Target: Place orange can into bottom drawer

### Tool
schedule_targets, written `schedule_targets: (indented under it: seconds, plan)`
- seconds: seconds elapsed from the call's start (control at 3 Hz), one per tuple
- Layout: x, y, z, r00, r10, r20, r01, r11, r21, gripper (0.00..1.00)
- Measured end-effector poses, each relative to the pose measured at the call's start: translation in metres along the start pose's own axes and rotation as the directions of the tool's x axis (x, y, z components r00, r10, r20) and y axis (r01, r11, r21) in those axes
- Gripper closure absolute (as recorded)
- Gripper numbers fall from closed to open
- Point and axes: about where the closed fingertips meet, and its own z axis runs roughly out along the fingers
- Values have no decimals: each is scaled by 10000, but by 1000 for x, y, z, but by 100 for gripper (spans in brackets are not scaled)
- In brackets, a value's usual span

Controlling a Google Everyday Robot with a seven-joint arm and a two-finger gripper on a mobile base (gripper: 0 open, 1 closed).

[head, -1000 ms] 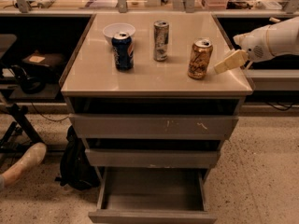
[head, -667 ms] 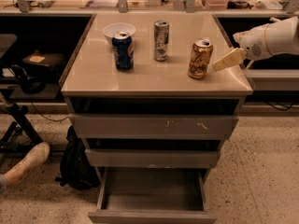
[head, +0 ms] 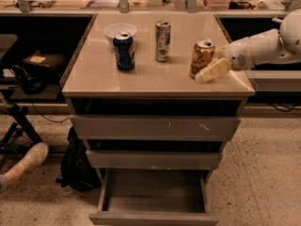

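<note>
The orange can [head: 201, 58] stands upright on the right part of the cabinet top [head: 155, 79]. My gripper [head: 207, 64] reaches in from the right at can height. It is open. Its near pale finger [head: 214, 70] lies along the can's front right side, with the tip by the can's base. The far finger is mostly hidden behind the can. The bottom drawer [head: 153, 218] is pulled out below, and nothing shows inside it.
A dark blue can [head: 124, 51], a slim silver can [head: 162, 40] and a white bowl [head: 120, 30] stand on the top's left and middle. The two upper drawers [head: 153, 126] sit slightly ajar. A black backpack [head: 77, 166] and a person's shoe [head: 26, 161] are on the floor at left.
My gripper has moved left, so its near finger now reaches alongside the orange can. The can has not moved.
</note>
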Motion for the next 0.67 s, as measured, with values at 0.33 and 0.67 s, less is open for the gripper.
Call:
schedule_targets:
  seconds: [0.33, 0.67]
  plan:
    - [0, 0, 0, 10000, 0, 1, 0, 10000, -1, 0]
    - [1, 0, 7, 9997, -3, 230, 6, 9999, -148, 0]
